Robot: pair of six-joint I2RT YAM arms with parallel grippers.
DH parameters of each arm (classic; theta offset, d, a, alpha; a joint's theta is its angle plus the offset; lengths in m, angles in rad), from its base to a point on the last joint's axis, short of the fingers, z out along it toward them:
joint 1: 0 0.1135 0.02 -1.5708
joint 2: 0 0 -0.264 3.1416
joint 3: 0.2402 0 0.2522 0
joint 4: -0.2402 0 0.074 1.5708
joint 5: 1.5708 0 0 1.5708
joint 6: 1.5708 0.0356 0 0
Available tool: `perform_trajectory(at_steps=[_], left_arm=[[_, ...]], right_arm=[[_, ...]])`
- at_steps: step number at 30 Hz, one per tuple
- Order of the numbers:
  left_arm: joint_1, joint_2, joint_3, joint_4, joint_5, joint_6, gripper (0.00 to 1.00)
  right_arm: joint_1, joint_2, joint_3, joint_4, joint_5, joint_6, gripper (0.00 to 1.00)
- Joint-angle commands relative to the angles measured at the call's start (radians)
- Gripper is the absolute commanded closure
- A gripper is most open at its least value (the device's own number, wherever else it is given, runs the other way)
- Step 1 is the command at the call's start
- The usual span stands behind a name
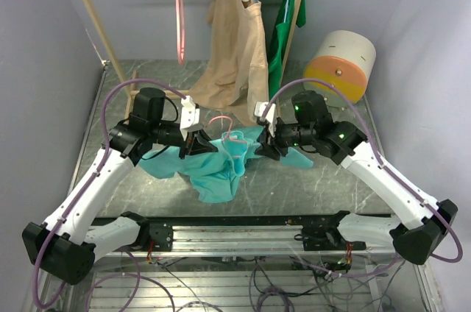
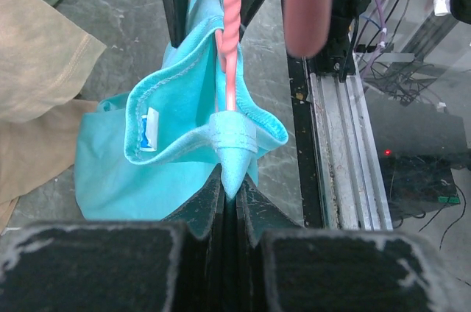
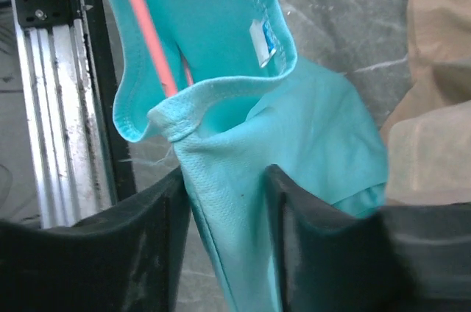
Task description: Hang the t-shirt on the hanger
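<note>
The left end effector holds the t-shirt's collar at the hanger

Top view: the teal t-shirt (image 1: 215,168) hangs bunched at the middle of the tabletop (image 1: 316,187). Its collar is lifted between the left end effector (image 1: 197,140) at 9 o'clock and the right end effector (image 1: 266,143) at 3 o'clock. The pink hanger (image 1: 220,118) pokes out of the collar toward 12 o'clock. Farther toward 12 o'clock, a wooden rack (image 1: 94,14) carries a second pink hanger (image 1: 179,18), a beige garment (image 1: 237,54) and a green garment (image 1: 283,29). A round drum (image 1: 340,65) sits at 2 o'clock.

Left wrist view: the left end effector (image 2: 230,193) has its fingers pressed together on the collar seam at 6 o'clock. The hanger (image 2: 232,47) runs from 12 o'clock down into the neck opening of the t-shirt (image 2: 169,157). The beige garment (image 2: 37,84) lies at 9 o'clock and a metal rail (image 2: 346,143) at 3 o'clock.

Right wrist view: the right end effector (image 3: 224,179) is closing on a thick fold of the t-shirt (image 3: 316,128), which fills the gap between its fingers. The hanger (image 3: 147,29) slants from 11 o'clock into the neck opening.
</note>
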State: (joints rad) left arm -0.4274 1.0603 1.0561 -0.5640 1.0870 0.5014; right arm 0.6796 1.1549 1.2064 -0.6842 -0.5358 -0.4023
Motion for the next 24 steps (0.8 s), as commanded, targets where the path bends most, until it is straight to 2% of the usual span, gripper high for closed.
perform_trajectory(at_steps=[1, 2, 15, 20, 24], left_arm=[[-0.008, -0.003, 0.036, 0.021, 0.055, 0.003, 0.93], [-0.008, -0.002, 0.04, 0.013, 0.052, 0.01, 0.93], [-0.008, 0.012, 0.099, -0.166, -0.063, 0.098, 0.86], [-0.007, 0.013, 0.12, -0.226, -0.085, 0.127, 0.76], [-0.007, -0.003, 0.13, -0.253, -0.134, 0.136, 0.72]], right_arm=[[-0.007, 0.022, -0.019, 0.041, 0.003, -0.028, 0.82], [-0.007, 0.028, -0.01, 0.039, 0.012, -0.028, 1.0], [-0.06, -0.089, -0.031, 0.06, 0.023, -0.013, 1.0], [-0.067, -0.11, -0.046, 0.08, 0.02, 0.001, 1.0], [-0.076, -0.119, -0.047, 0.094, 0.022, 0.008, 1.0]])
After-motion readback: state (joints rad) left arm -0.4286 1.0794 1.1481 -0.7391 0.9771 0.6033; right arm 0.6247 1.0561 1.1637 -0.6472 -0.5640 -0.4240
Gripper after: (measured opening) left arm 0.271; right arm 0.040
